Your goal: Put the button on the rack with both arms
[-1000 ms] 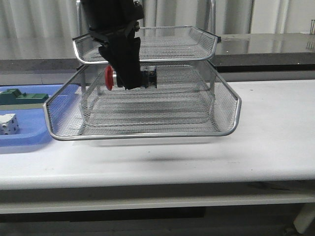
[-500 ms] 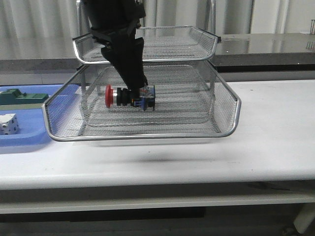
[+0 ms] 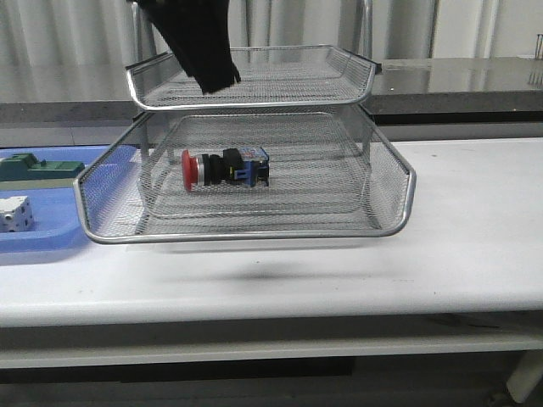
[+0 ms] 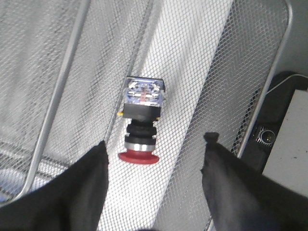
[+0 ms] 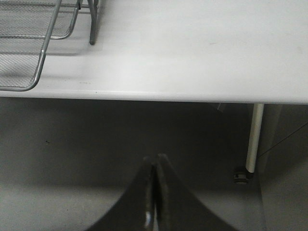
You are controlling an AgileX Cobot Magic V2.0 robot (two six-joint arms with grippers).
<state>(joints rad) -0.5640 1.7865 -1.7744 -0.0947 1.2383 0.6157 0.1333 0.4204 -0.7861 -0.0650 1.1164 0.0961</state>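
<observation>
While the button (image 3: 224,167) lies on the rack (image 3: 386,182), left jaws (image 4: 154,149) wide above it, right jaws (image 5: 154,166) closed.

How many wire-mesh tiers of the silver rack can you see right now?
2. The upper silver mesh tier sits beneath the left gripper; the lower tier holds the red-headed push-button. Another tier may be hidden.

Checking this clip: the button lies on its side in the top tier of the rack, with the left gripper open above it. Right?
Not quite. The button lies on its side in the tier below the top one of the rack, as the front view shows; the top tier holds nothing visible. The left gripper is indeed open above it.
</observation>
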